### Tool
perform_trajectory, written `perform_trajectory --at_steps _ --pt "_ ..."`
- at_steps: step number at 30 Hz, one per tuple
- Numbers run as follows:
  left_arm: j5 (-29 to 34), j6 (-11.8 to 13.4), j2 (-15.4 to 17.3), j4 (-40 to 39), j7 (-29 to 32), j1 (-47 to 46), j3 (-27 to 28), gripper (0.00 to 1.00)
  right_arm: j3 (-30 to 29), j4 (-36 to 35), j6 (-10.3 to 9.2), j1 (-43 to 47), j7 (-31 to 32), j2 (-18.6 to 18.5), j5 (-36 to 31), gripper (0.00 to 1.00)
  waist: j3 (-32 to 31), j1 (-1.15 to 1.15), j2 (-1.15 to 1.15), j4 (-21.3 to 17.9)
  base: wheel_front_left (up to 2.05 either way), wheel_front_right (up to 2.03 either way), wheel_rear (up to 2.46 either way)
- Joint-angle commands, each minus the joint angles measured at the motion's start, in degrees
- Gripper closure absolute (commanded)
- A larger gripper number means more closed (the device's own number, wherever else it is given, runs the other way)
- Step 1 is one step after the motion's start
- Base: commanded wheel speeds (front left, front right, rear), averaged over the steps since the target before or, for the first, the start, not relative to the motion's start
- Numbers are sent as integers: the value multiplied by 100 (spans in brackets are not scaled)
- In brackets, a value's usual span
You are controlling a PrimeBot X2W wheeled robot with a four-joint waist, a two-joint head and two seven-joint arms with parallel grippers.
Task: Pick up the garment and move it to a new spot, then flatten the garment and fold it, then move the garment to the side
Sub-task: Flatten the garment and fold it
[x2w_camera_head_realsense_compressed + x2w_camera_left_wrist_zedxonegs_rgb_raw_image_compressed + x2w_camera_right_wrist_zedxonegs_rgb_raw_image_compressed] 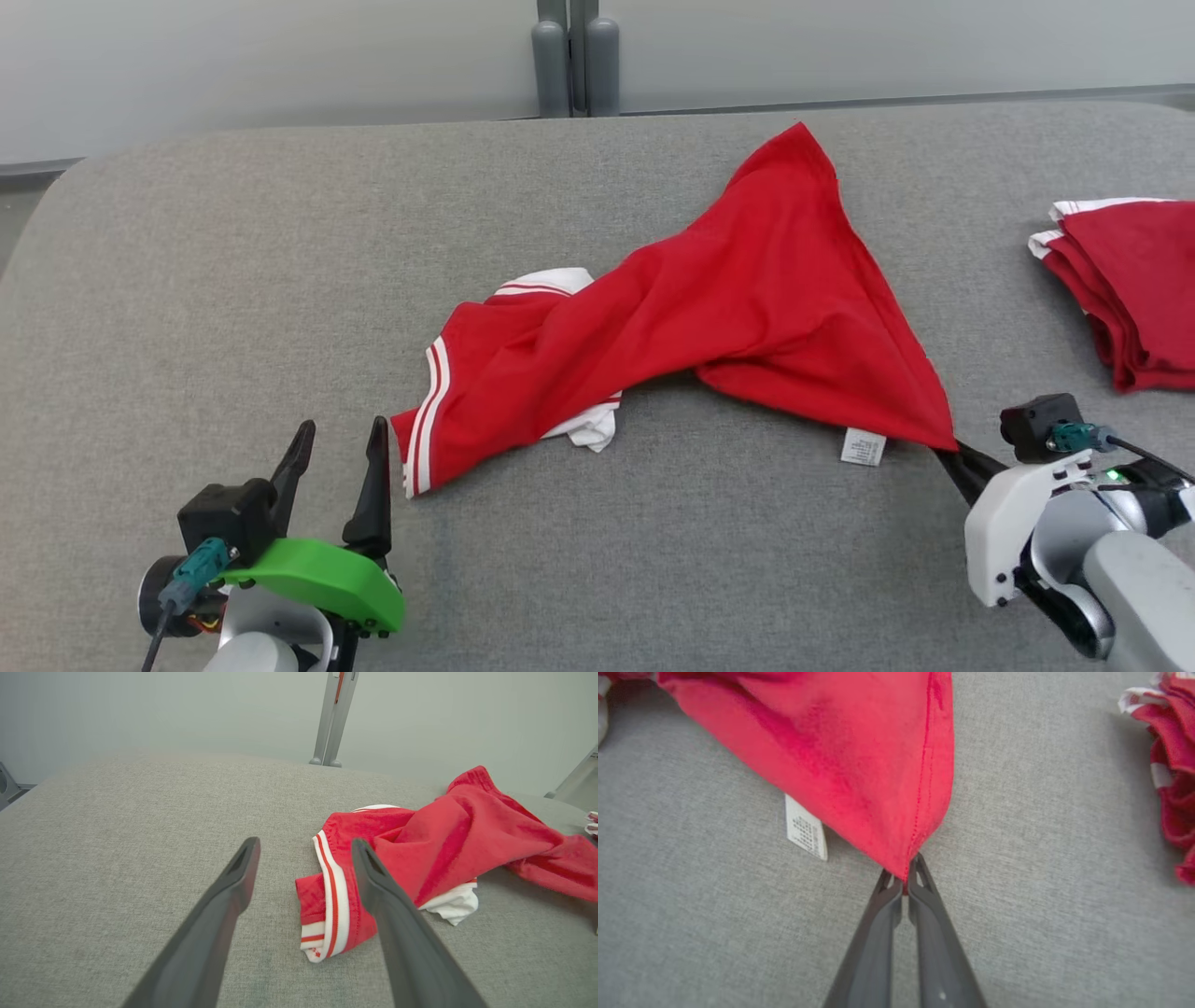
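Left gripper (341, 427): just left of the garment's striped end, not touching it; fingers spread wide over the bare table, holding nothing.
Garment (747, 280): red with white striped trim, lying crumpled and twisted in the middle of the grey padded table (187, 280). A white part is tucked under the red folds, so what kind of garment it is stays hard to tell.
Label (862, 447): a white tag at the garment's near hem; the print is too small to read.
Right gripper (948, 453): at the garment's near right corner, fingers pinched together on the tip of the cloth.
Pile (1130, 289): folded red and white clothes well right of the garment, cut off by the picture's edge.
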Motion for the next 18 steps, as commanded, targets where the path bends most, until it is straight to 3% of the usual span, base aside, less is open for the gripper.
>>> perform_trajectory --at_steps 1,7,13,14,15,16,18 --pt "-35 34 47 -27 10 54 28 0 79 -248 -9 105 216 -203 -12 100 -53 0 0 -107 0 0 0" --pt "-54 65 77 -82 38 61 12 0 163 -1015 -9 424 1056 -928 125 100 -33 0 0 -179 0 0 0" --pt "-59 35 85 -75 75 -17 -32 0 40 -846 -10 743 1110 -1081 295 100 -22 0 0 -100 0 0 0" --pt "-62 34 94 -73 76 -17 -34 0 38 -806 -9 761 1073 -1066 308 90 -27 0 0 -87 0 0 0" --pt "-66 37 103 -71 79 -14 -31 0 10 -751 -10 768 1011 -1057 311 33 -34 0 0 -75 0 0 0" --pt "-68 39 109 -67 80 -7 -29 0 -17 -695 -10 787 985 -1049 292 0 -50 0 0 -70 0 0 0" --pt "-74 52 122 -72 81 23 -25 0 -132 -611 -10 791 900 -1064 169 0 -81 0 0 -67 0 0 0"
